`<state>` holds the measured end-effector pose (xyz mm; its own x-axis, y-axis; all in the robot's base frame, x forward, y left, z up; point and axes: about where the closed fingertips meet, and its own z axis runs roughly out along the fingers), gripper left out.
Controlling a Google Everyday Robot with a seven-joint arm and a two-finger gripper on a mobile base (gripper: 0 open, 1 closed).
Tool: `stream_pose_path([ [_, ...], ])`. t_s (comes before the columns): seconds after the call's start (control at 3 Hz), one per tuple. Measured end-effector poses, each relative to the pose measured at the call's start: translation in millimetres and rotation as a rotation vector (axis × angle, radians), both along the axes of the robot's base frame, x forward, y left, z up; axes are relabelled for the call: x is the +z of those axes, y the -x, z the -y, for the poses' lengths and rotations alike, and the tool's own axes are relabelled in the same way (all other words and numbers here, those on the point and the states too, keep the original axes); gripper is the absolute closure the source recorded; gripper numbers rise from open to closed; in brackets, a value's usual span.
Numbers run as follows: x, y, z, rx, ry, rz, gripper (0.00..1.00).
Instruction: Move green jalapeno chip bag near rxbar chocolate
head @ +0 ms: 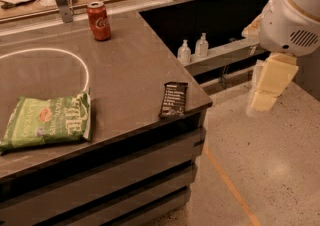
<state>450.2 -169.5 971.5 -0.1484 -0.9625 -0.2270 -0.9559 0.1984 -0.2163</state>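
The green jalapeno chip bag (47, 121) lies flat near the front left of the grey table, with its dark green end toward the right. The rxbar chocolate (174, 99) lies flat in its black wrapper near the table's front right corner, well apart from the bag. My gripper (269, 87) hangs off the table to the right, above the floor, below the white arm housing (292, 12). It is far from both items and holds nothing that I can see.
A red soda can (99, 20) stands at the back of the table (130, 65). A white ring (60, 57) is marked on the tabletop. Two small bottles (192, 50) stand on a low shelf beyond the table's right edge. A cluttered counter runs behind.
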Motion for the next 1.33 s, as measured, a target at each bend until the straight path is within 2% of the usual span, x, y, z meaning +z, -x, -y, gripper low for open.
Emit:
stream_pose_path([
  [0.67, -11.8, -22.7, -105.1, 0.193, -0.046, -0.046, 0.00],
  [1.0, -25.5, -35.7, -173.4, 0.296, -0.067, -0.094, 0.00],
  [1.33, -34.7, -40.4, -213.7, 0.351, -0.079, -0.123, 0.00],
])
